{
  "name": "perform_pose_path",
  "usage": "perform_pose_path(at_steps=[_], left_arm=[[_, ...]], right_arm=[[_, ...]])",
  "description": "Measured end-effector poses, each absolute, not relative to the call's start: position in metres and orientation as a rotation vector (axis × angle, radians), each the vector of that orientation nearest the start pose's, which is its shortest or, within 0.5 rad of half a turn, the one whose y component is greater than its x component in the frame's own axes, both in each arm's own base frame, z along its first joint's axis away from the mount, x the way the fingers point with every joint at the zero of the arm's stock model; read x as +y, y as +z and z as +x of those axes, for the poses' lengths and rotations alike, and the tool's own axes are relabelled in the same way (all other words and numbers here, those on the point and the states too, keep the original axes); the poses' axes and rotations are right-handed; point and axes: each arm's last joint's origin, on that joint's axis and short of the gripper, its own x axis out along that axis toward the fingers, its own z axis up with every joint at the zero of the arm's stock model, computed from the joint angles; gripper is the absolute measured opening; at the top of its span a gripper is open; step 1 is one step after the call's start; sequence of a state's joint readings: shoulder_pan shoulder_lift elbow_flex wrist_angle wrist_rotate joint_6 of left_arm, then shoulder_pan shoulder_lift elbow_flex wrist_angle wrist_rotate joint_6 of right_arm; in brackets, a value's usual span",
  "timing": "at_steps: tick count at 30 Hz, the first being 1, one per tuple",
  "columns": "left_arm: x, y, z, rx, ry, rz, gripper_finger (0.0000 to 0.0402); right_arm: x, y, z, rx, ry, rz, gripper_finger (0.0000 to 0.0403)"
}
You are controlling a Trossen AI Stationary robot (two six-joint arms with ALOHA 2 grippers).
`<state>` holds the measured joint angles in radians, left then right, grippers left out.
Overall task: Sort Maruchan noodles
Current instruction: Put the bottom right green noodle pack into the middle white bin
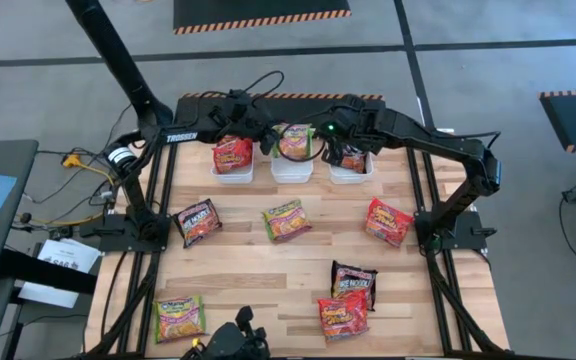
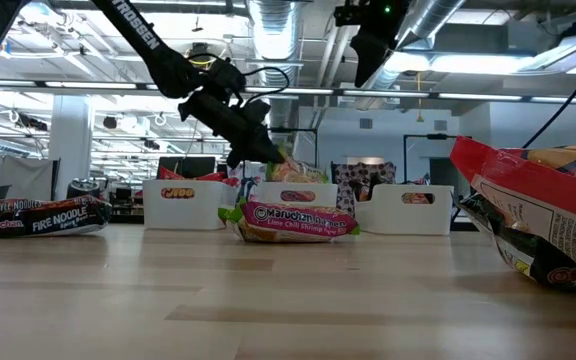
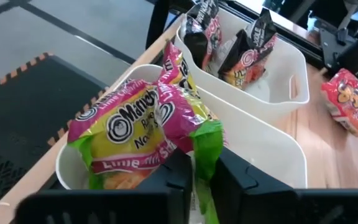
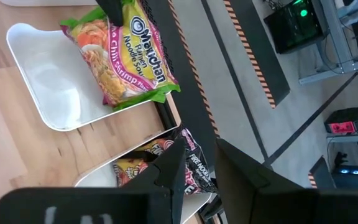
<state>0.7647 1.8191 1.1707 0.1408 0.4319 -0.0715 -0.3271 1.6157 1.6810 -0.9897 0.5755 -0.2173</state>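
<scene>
At the table's far edge three white bins stand side by side: the left bin (image 1: pixel 233 168) holds a red-orange packet (image 1: pixel 233 153), the middle bin (image 1: pixel 292 166) a green-yellow packet (image 1: pixel 295 142), and the right bin (image 1: pixel 352 170) black packets (image 3: pixel 248 53). The left gripper (image 1: pixel 268 140) hangs over the middle bin, and the left wrist view shows its fingers (image 3: pixel 176 180) pinching the green lower edge of that green-yellow packet, which stands tilted above the bin's rim. The right gripper (image 1: pixel 346 145) hovers over the right bin with its jaws parted a little and nothing between them; its own view looks down on the black packets under the fingertips.

Out on the wood the other noodles lie well apart: a black one (image 1: pixel 197 221) toward the left side, a green-yellow one (image 1: pixel 286 220) at the middle, a red one (image 1: pixel 388 220) toward the right, another green-yellow one (image 1: pixel 178 316) by the near left corner, and a black packet (image 1: pixel 353 280) touching a red packet (image 1: pixel 344 315) near the front. Broad bare strips of table top (image 1: pixel 258 270) run between these, and the widest one lies between the middle row of packets and those near the front
</scene>
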Motion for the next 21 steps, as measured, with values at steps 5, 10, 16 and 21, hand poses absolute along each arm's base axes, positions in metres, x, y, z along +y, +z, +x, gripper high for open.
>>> perform_pose_path(at_steps=[5,10,16,21], left_arm=[[0.2661,0.2114,0.2953,0.433,0.34,-0.372,0.0078],[0.2637,0.2063,0.293,0.487,0.332,-0.403,0.0123],[0.2625,0.2044,0.292,0.506,0.339,-0.442,0.0168],[0.2623,0.204,0.2918,0.502,0.352,-0.495,0.0188]], right_arm=[[-0.1203,0.3695,0.3054,1.037,-0.731,-0.306,0.0108],[-0.1203,0.3695,0.3054,1.037,-0.731,-0.306,0.0108],[-0.1203,0.3695,0.3054,1.037,-0.731,-0.306,0.0108],[-0.1203,0.3695,0.3054,1.036,-0.732,-0.303,0.0108]])
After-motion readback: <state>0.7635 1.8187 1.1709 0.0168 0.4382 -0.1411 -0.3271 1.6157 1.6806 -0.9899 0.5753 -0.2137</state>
